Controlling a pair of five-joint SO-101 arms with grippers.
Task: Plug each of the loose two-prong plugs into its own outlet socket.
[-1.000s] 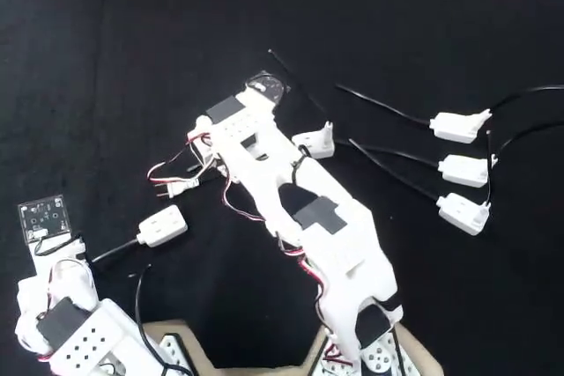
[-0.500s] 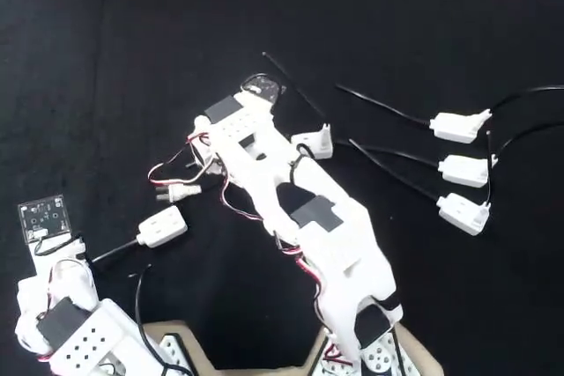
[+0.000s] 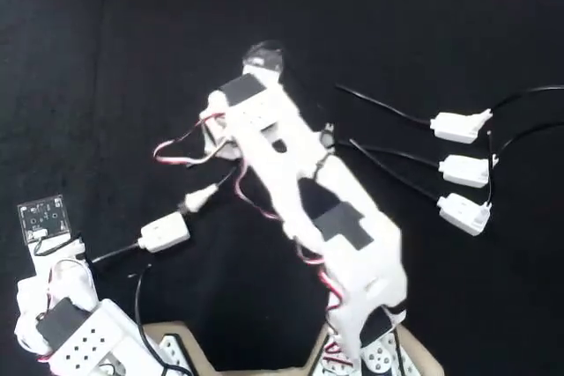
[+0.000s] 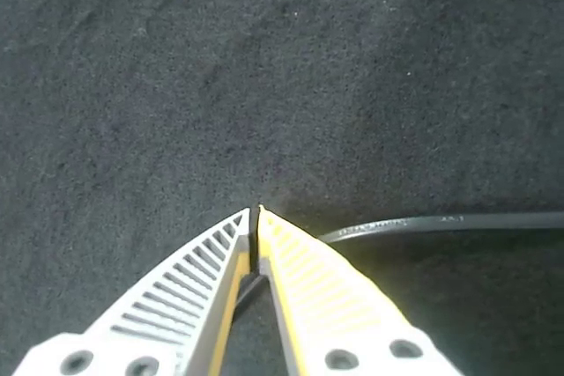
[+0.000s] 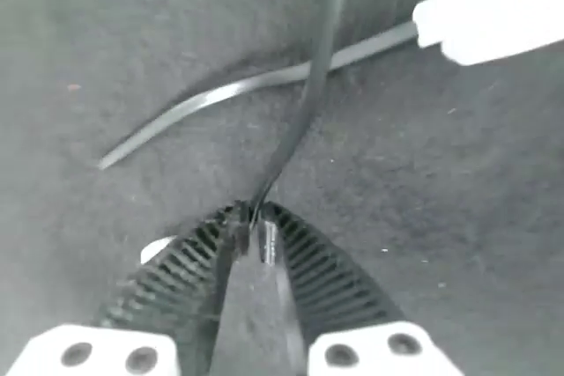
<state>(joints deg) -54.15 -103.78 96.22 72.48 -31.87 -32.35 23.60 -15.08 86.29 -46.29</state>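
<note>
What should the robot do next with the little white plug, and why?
Probably ease the right gripper, shut on the thin black cable, toward the white outlet socket, since the small white two-prong plug sits just short of it, not plugged in.

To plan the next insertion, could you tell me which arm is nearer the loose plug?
Right. The right arm extends just beside the plug; the left arm sits folded at the table's near-left corner, left of the socket.
</note>
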